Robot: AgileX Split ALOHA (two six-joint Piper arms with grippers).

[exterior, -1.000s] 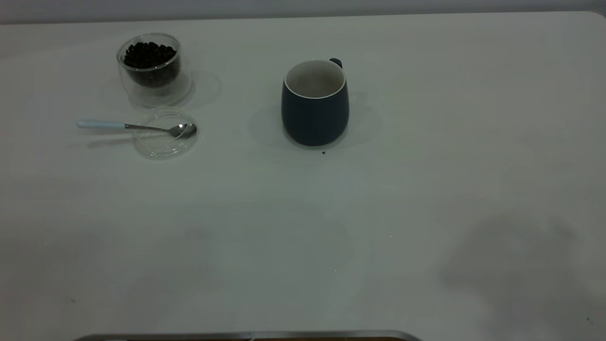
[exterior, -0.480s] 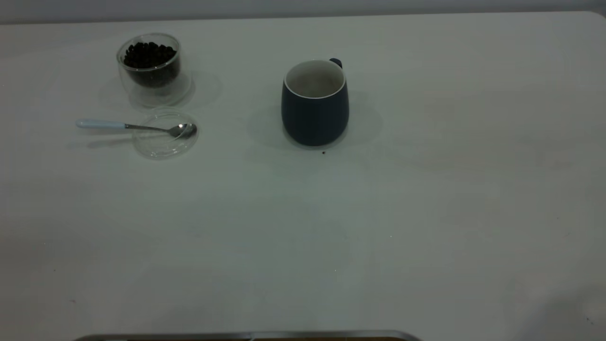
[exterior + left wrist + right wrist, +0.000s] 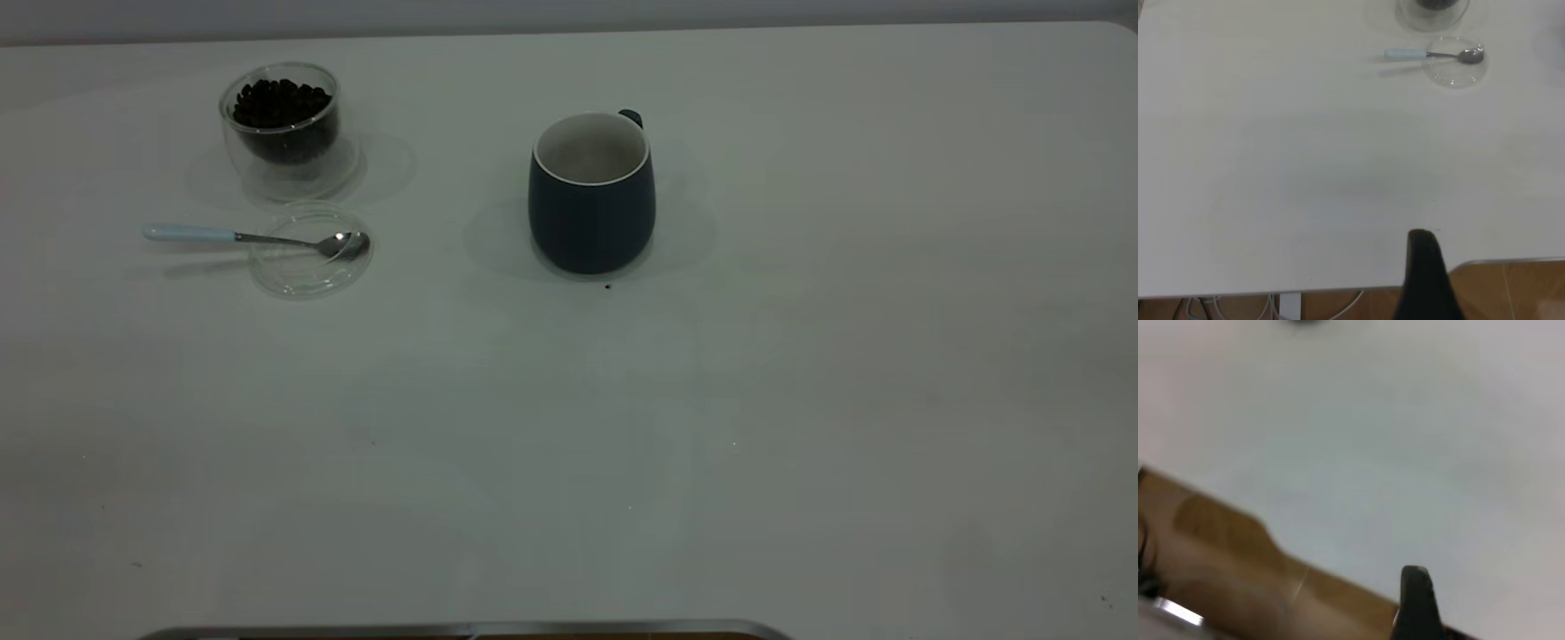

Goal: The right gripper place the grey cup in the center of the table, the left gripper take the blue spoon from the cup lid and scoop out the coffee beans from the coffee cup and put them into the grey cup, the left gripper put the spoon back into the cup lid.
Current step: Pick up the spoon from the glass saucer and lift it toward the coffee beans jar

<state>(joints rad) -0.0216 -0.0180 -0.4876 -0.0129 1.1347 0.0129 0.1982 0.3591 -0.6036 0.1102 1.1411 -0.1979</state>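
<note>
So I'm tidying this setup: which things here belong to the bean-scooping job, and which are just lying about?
Part of the job:
grey cup
coffee cup with coffee beans
blue spoon, bowl resting in the cup lid

Just lying about:
a small dark speck on the table, just in front of the grey cup

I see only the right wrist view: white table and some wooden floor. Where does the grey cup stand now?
Observer: The grey cup stands upright near the middle of the table, toward its far edge in the exterior view.
Operator: Are beans inside it already?
Observer: None show there; the coffee beans sit in the coffee cup at far left.
Operator: And the spoon?
Observer: The blue spoon lies with its bowl in the cup lid, just in front of the coffee cup.
</note>
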